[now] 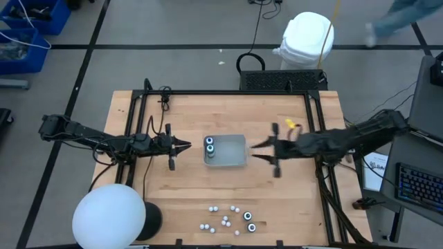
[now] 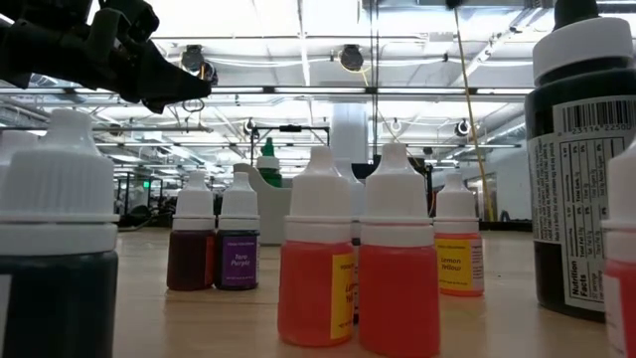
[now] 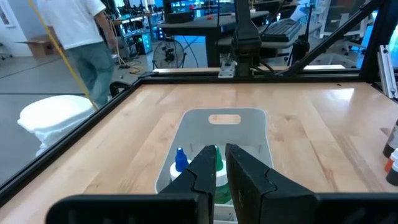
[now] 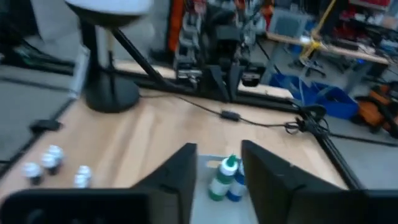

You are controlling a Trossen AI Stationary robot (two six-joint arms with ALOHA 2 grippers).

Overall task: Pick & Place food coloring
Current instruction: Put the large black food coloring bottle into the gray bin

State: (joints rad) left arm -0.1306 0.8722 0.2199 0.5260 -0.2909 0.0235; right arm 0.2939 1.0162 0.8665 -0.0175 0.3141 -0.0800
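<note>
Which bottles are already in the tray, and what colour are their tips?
Two: the green-tipped bottle and the blue-tipped bottle, standing side by side at the tray's left end. The rest stand on the table's near edge.

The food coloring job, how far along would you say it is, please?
Done: two bottles stand in the tray. In hand: nothing; the left gripper and right gripper flank the tray, neither holding a bottle. Left: the cluster of bottles at the table's near edge.
</note>
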